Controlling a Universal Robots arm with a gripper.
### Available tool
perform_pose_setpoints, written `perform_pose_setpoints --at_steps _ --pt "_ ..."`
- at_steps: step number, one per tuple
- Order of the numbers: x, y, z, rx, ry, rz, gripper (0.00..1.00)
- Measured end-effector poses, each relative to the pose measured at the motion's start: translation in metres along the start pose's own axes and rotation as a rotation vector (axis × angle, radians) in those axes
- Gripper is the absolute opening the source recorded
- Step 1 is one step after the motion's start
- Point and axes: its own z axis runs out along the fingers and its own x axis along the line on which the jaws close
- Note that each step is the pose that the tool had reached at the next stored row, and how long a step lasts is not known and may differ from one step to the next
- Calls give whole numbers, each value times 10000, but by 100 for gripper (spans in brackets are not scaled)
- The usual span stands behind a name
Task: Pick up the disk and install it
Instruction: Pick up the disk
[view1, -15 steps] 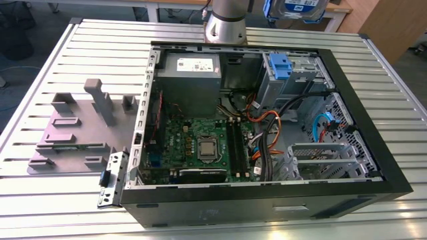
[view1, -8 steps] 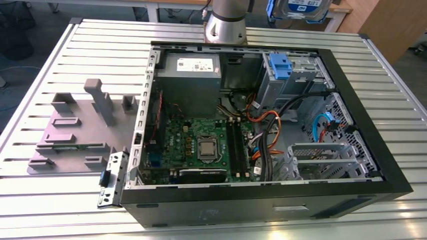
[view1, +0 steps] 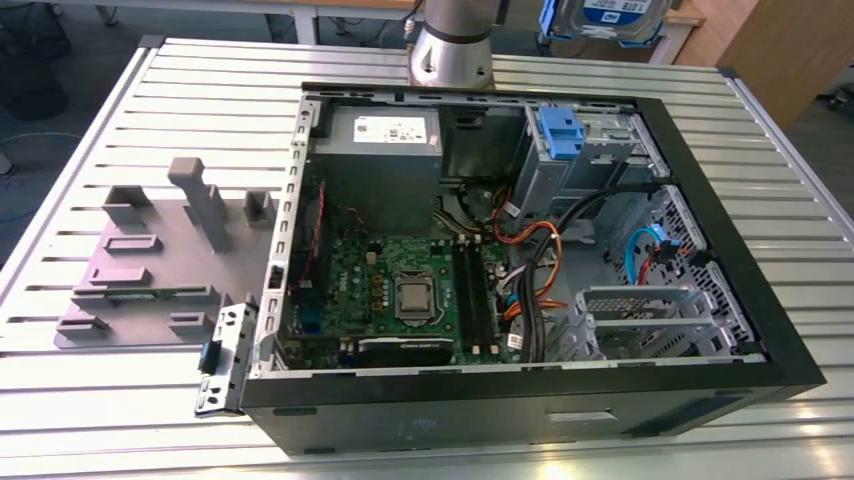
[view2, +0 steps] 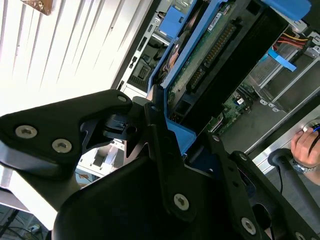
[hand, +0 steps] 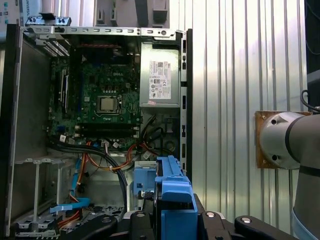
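My gripper (view2: 161, 127) is shut on the disk (view2: 207, 57). In the second wrist view its black fingers (view2: 165, 150) clamp the blue carrier bracket, and the disk's green circuit-board underside faces the camera. In the first wrist view the carrier's blue edge (hand: 175, 197) stands up between the gripper's black parts, above the open computer case (hand: 17, 125) near the drive bay end. In the exterior view the disk (view1: 617, 14) hangs at the far edge, beyond the case's back right corner, with its white-and-blue label showing.
The open case (view1: 761, 250) lies on a slatted metal table (view1: 174, 100), holding a motherboard (view1: 400, 290), a grey power supply (view1: 380, 150), a metal bay with a blue latch (view1: 558, 130) and loose cables (view1: 534, 250). A grey fixture (view1: 147, 260) stands at the exterior view's left. A person's hand (view2: 306, 145) is nearby.
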Motion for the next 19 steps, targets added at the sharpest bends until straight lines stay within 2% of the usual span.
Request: perform_pose_setpoints --at_steps 19 --pt "0 -162 -13 -14 0 1 37"
